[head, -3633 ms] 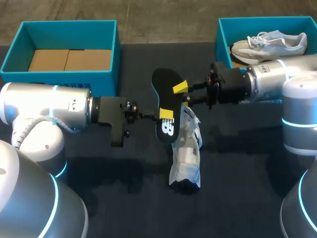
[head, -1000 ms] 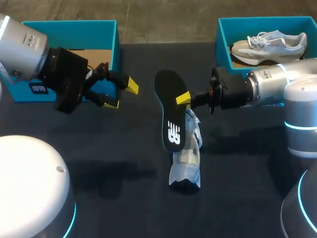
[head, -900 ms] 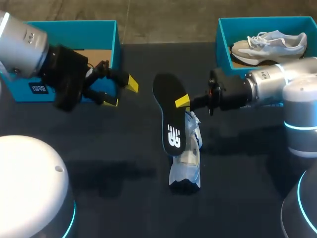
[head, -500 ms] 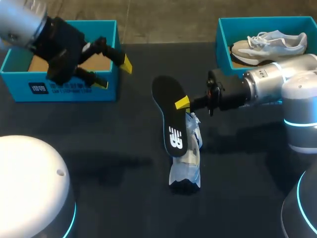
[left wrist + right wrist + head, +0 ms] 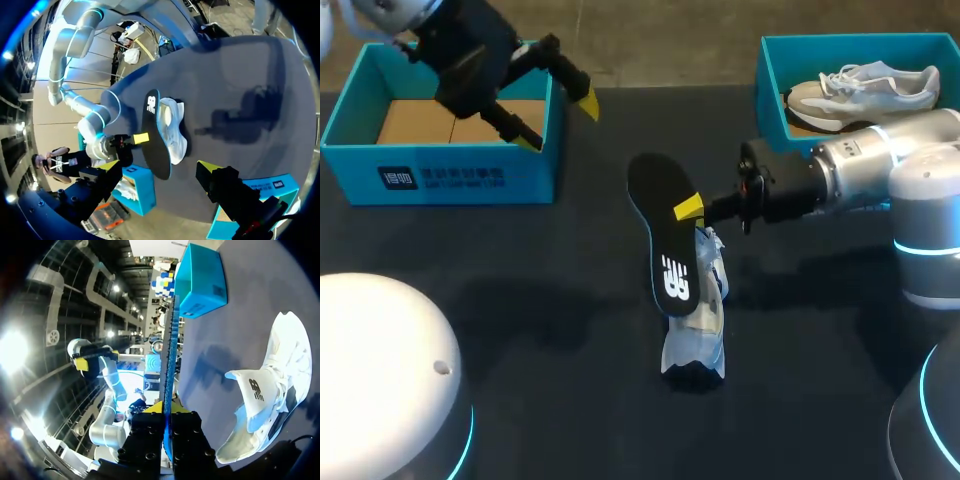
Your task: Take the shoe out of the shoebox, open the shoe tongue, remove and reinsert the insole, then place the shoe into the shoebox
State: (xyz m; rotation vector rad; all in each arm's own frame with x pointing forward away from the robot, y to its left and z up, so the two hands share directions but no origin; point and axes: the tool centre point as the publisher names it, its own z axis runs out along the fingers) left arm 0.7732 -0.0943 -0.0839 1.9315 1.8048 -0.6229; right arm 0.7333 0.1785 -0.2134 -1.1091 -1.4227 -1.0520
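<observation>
Right pincer (image 5: 692, 209) tight on insole (image 5: 661, 232)

Your surface (image 5: 570, 420) is a dark, matte top with no pattern, and it runs on past your right pincer on every side you can see. The light on it is soft. A broad shadow with blurred edges lies well to the near side of your left pincer (image 5: 558, 123), and a fainter one lies beside your right pincer (image 5: 686, 210), toward your own edge. In the left wrist view, a dark shadow sits on the surface far ahead of the pincer.
</observation>
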